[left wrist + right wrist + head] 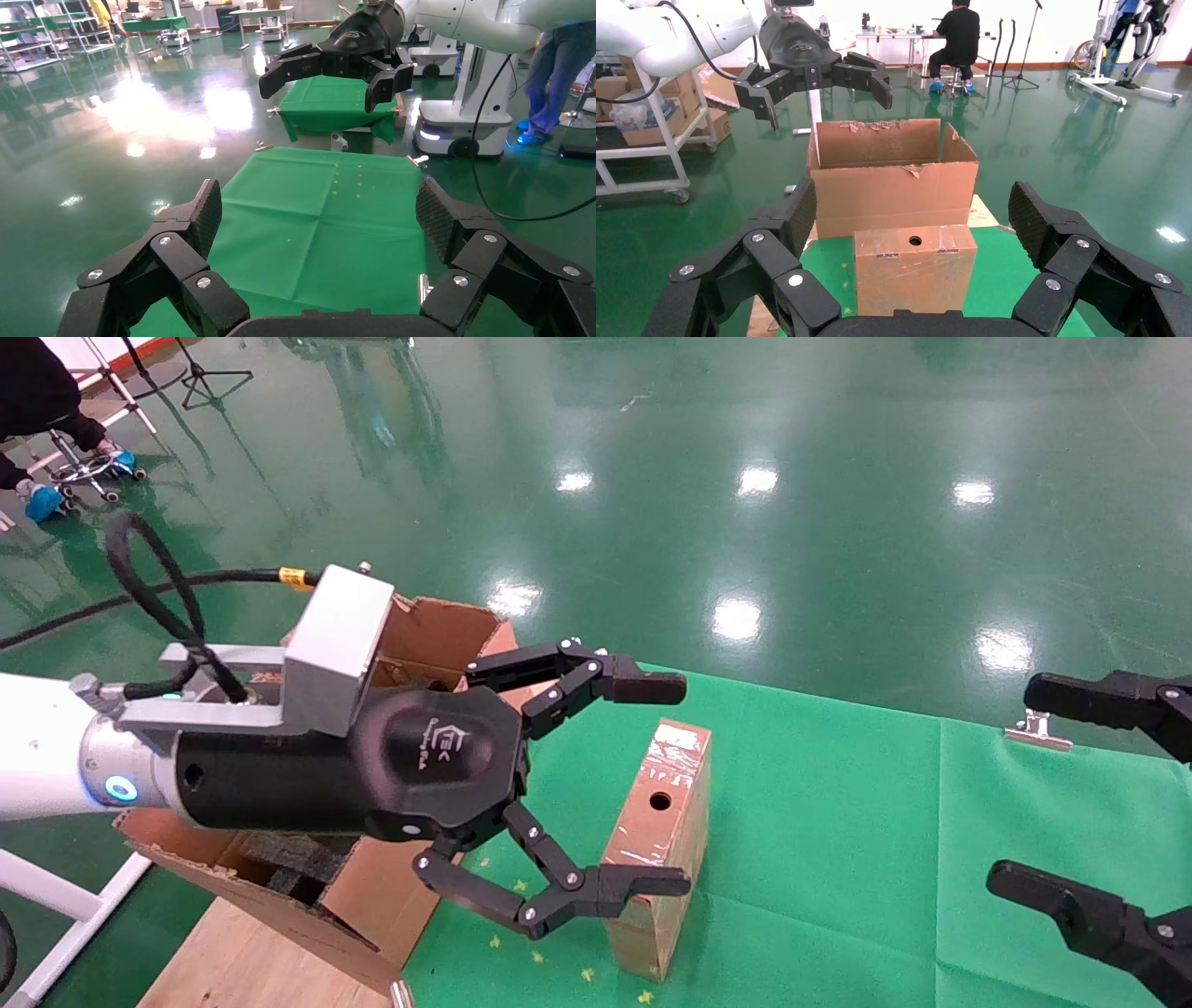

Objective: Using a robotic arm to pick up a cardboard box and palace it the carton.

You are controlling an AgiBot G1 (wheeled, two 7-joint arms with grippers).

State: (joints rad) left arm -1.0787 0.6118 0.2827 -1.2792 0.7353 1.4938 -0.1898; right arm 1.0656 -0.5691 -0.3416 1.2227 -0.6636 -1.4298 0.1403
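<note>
Two grippers in view, both with fingers spread wide and nothing between them. Left gripper (643, 784) on the robotic arm (56, 761), white forearm ending in a black wrist under a silver camera block (337, 635) and a looped black cable (154, 589). Upper fingertip (652, 687) raised above and a little short of the cardboard box (659, 845); lower fingertip (647, 880) overlapping the box's near lower corner in the head view, contact impossible to confirm. Box upright on its narrow edge on the green cloth (838, 859), just ahead of the spread fingers, round hole (660, 800) on the narrow face turned toward the head camera, shiny clear tape across the top. Behind the wrist and below the camera block, the carton (438, 635), flaps raised with torn edges, dark foam (293, 864) showing inside under the arm. From the right wrist, same box (916, 270) straight ahead between the right fingers (796, 214), hole facing out, carton (891, 179) just behind it and the left gripper (814, 81) hanging above the carton's open top. Right gripper (1052, 794) off to the far side of the box, well apart from it, holding nothing. From the left wrist, only bare green cloth (316, 210) between the left fingers (204, 210), with the right gripper (330, 70) farther off.
</note>
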